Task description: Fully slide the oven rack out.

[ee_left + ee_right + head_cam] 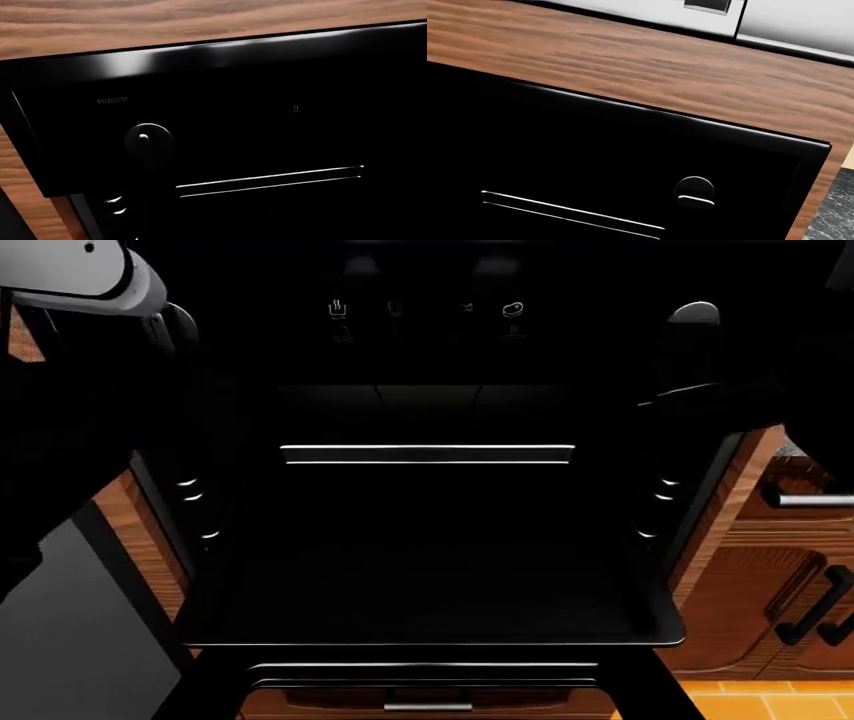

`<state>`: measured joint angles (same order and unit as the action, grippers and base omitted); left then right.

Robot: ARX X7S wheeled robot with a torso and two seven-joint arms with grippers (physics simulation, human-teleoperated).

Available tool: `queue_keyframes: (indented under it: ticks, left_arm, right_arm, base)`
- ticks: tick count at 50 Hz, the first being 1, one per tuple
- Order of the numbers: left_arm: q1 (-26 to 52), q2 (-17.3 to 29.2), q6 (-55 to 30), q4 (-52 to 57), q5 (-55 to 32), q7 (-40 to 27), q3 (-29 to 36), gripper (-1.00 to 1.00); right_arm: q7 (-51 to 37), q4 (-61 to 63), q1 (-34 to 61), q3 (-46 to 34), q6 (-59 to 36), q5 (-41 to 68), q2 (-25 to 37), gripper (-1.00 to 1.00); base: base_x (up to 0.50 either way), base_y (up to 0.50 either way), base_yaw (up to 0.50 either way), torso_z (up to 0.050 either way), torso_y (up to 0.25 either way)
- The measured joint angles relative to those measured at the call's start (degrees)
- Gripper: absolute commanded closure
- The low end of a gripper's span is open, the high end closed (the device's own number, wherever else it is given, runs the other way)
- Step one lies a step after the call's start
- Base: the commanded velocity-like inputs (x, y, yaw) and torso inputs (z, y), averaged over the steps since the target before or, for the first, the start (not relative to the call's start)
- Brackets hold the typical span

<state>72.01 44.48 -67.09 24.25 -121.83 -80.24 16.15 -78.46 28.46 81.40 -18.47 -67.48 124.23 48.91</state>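
The oven rack [427, 453] shows as two thin bright silver bars across the dark oven cavity, behind the lowered glossy black door [427, 635]. It also shows in the left wrist view [267, 180] and in the right wrist view [570, 212], below the black control panel. My left arm [80, 275] is at the upper left and my right arm is a dark shape at the upper right. Both are raised near the control panel, apart from the rack. No fingers show in any view.
Round knobs sit on the control panel [148, 140] [695, 191] [694, 312]. A wooden panel [627, 60] lies above the oven. Brown cabinets with dark handles [814, 605] stand at the right. A short silver drawer handle [427, 706] is below the door.
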Motion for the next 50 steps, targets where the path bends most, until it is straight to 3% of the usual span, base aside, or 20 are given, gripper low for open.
queue_keyframes:
  ticks: [9, 50]
  left_arm:
    - [0.00, 2.48, 1.98, 0.38, -5.83, -1.95, 1.86, -1.00]
    - [4.94, 5.51, 4.37, 0.38, -13.28, -3.24, 10.00, -1.00]
  right_arm:
    - [-2.76, 0.00, 3.25, -3.43, 1.51, 6.41, 1.65, -1.00]
    - [-1.70, -1.66, 7.19, -8.73, 2.02, 8.65, 2.61, -1.00]
  base:
    - [0.00, 0.00, 0.00, 0.000, 0.000]
    - [0.00, 0.00, 0.00, 0.000, -0.250]
